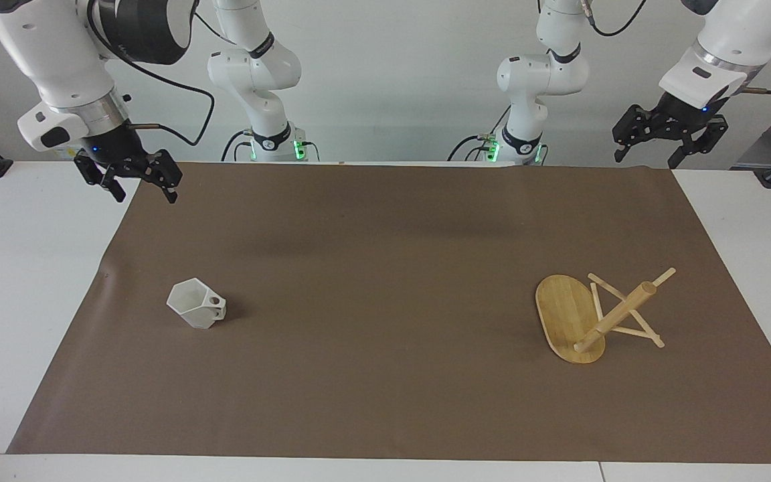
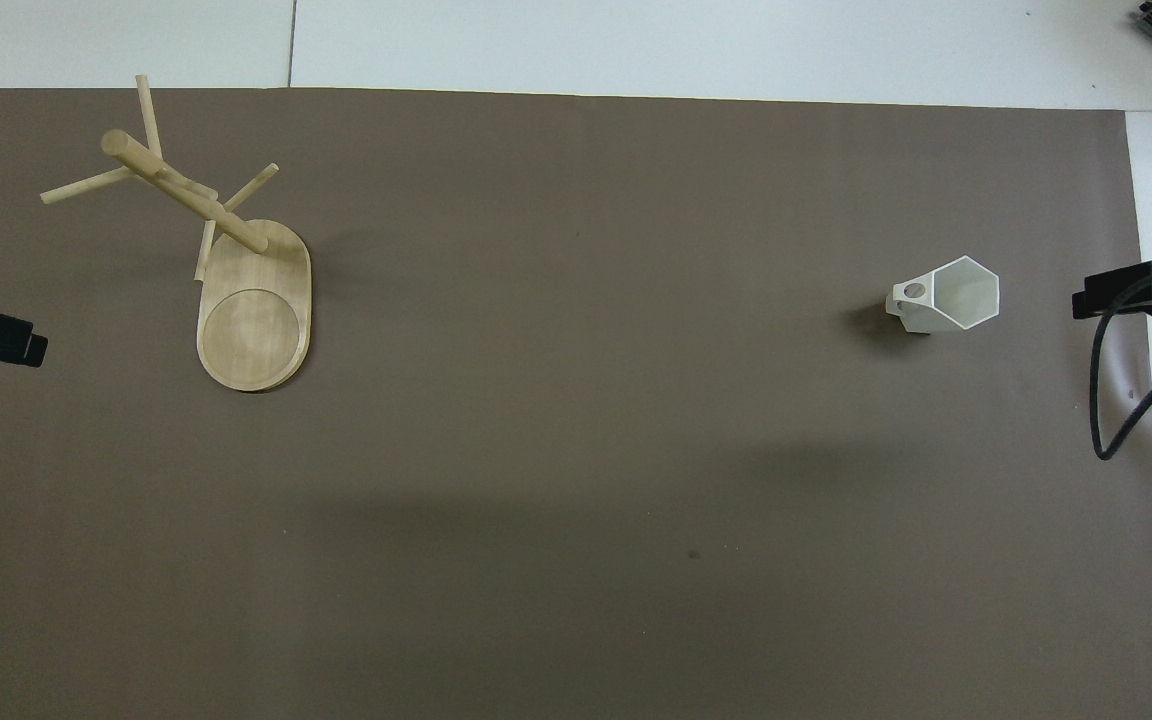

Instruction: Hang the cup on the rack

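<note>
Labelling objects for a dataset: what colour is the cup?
White all over; the cup shows best in the overhead view.

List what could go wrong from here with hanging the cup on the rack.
1. The cup is small and faceted, so the open right gripper, up over the mat's edge, might knock it or grip it crookedly.
2. The rack has thin pegs; a misaligned handle hole could miss one or nudge the rack. The open left gripper waits.
</note>
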